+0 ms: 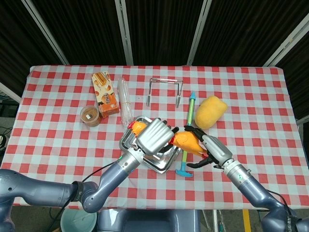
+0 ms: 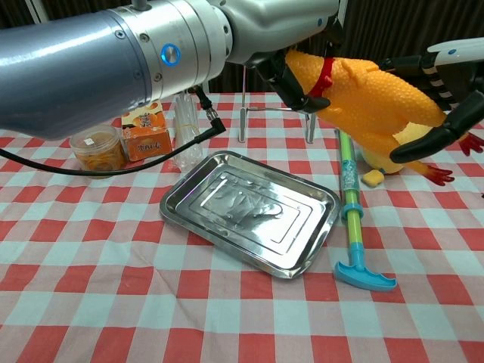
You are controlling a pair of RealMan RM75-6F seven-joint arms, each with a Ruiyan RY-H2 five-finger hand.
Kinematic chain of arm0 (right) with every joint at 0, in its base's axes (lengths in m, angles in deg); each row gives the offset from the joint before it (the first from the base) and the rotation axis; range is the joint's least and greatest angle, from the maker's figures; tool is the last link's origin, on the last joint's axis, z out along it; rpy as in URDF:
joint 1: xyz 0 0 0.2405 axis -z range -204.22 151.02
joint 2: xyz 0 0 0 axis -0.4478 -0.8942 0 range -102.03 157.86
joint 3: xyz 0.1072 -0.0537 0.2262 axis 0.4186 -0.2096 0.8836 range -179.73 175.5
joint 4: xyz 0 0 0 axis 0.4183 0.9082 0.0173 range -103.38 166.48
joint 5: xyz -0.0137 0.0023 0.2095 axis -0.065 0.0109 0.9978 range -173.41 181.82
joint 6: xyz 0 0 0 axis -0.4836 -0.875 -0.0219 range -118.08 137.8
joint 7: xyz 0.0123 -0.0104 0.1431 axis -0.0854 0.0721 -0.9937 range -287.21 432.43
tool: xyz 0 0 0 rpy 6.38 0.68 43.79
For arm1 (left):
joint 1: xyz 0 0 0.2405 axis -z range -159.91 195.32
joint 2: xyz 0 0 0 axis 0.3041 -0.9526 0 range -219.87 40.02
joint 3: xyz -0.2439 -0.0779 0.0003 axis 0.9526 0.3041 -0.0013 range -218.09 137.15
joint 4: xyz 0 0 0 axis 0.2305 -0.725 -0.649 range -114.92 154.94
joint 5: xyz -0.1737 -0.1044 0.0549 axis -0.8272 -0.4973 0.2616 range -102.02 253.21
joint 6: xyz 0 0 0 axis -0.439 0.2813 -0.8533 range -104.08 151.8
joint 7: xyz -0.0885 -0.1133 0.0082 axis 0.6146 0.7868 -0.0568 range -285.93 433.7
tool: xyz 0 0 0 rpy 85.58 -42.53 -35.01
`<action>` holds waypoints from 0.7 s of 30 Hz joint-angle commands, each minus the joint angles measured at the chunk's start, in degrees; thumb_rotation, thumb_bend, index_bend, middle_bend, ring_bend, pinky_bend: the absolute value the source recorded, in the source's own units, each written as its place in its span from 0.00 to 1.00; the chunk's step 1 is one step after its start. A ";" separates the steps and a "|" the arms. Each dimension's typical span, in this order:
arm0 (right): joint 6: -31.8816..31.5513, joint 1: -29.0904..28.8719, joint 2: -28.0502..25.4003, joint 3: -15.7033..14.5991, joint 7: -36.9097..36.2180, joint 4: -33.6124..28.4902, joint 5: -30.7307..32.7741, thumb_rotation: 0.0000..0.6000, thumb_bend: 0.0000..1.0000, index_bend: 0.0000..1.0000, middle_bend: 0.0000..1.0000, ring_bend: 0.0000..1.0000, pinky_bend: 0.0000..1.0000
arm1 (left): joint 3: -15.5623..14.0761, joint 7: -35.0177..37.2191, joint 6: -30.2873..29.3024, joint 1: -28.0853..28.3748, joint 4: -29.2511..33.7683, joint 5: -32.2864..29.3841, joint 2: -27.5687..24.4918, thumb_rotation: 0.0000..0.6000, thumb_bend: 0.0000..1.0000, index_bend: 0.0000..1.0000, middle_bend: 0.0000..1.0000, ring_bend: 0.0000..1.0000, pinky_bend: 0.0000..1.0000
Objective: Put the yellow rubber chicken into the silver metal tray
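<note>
Yellow rubber chicken hangs in the air beside the silver metal tray, gripped by both the left robot hand and right robot hand, so uneven letting go could drop it outside.

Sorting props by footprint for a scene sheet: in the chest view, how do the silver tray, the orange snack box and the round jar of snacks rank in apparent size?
1. silver tray, clearly largest.
2 and 3. orange snack box and round jar: they look about alike, and the left arm covers part of the box, so I won't rank them.
</note>
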 commanded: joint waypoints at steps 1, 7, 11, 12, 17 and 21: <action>-0.23 -0.66 1.50 0.96 2.70 0.53 3.23 1.00 0.15 0.00 0.12 0.06 0.17 | -0.40 -0.21 -0.46 0.87 -0.39 -0.86 0.94 1.00 0.76 0.60 0.67 0.60 0.72; -0.33 -1.43 3.21 1.99 5.28 1.90 6.95 1.00 0.15 0.00 0.12 0.06 0.17 | -1.21 0.06 -1.34 1.76 -0.61 -0.91 1.77 1.00 0.76 0.60 0.67 0.60 0.72; -0.55 -1.58 4.02 2.48 6.13 2.66 8.57 1.00 0.15 0.00 0.12 0.06 0.17 | -1.63 0.37 -1.79 1.94 -0.44 -0.84 1.69 1.00 0.76 0.60 0.67 0.60 0.72; -0.65 -1.59 4.28 2.64 6.30 3.13 9.16 1.00 0.15 0.00 0.12 0.06 0.17 | -1.91 0.28 -1.86 1.96 -0.33 -0.82 1.53 1.00 0.76 0.60 0.67 0.60 0.72; -0.93 -1.61 5.35 3.12 7.43 4.28 10.41 1.00 0.15 0.00 0.12 0.07 0.17 | -2.85 0.49 -2.42 2.00 0.44 -0.67 0.82 1.00 0.76 0.60 0.67 0.60 0.72; -0.96 -1.71 6.09 3.51 8.24 4.95 11.14 1.00 0.15 0.03 0.12 0.09 0.17 | -3.44 0.80 -2.65 2.09 1.17 -0.45 0.32 1.00 0.76 0.60 0.67 0.60 0.72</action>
